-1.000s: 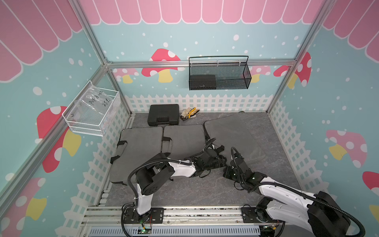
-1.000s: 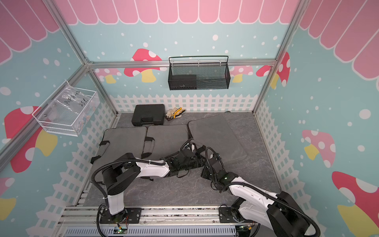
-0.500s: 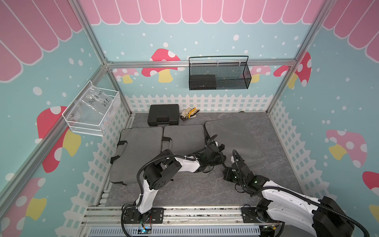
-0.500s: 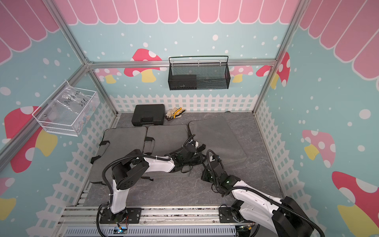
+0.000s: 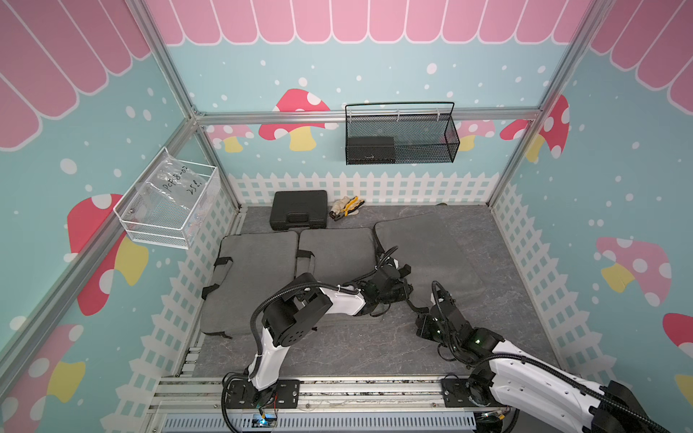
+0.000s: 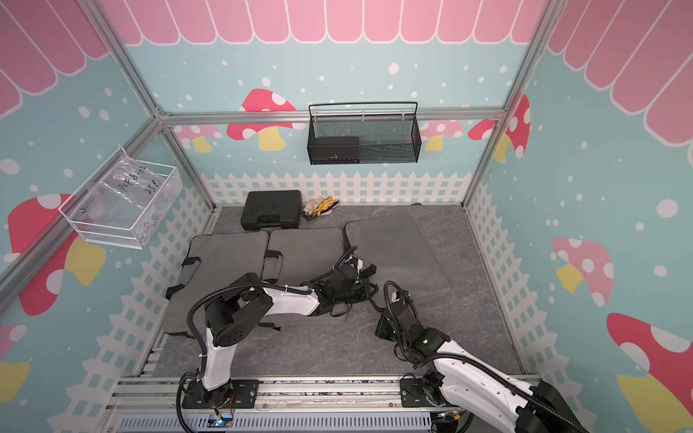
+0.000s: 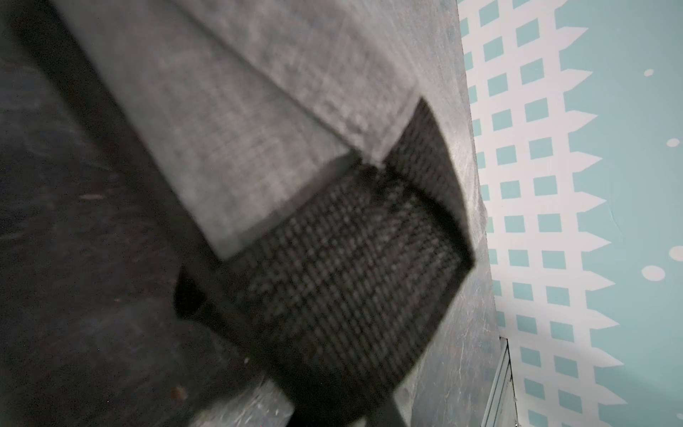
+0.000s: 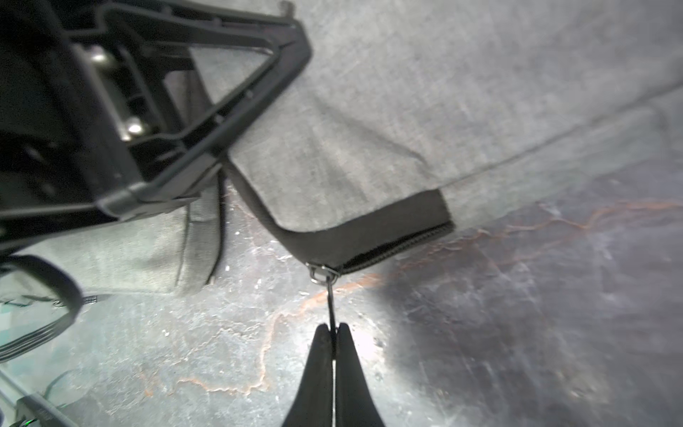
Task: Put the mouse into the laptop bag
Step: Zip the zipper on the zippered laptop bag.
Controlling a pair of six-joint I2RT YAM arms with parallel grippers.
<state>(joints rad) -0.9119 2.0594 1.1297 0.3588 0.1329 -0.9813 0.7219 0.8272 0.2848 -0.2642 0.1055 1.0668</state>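
**Meanwhile, both grippers closed at the bag's near corner**

Nearest, the right gripper (image 8: 332,329) is pinched tight on the zipper pull (image 8: 330,295) of the rightmost grey laptop bag (image 8: 406,92). Just beyond, the left gripper (image 5: 404,290) is closed at that bag's black webbing handle (image 7: 351,277); whether it grips it is unclear. The mouse cannot be made out in any view.

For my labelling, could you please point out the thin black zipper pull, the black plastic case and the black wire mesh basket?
Zipper pull (image 8: 331,303): in the right wrist view, mid-tab.
Plastic case (image 5: 299,204): in a top view, lid centre.
Mesh basket (image 5: 423,150): in a top view, front wall.
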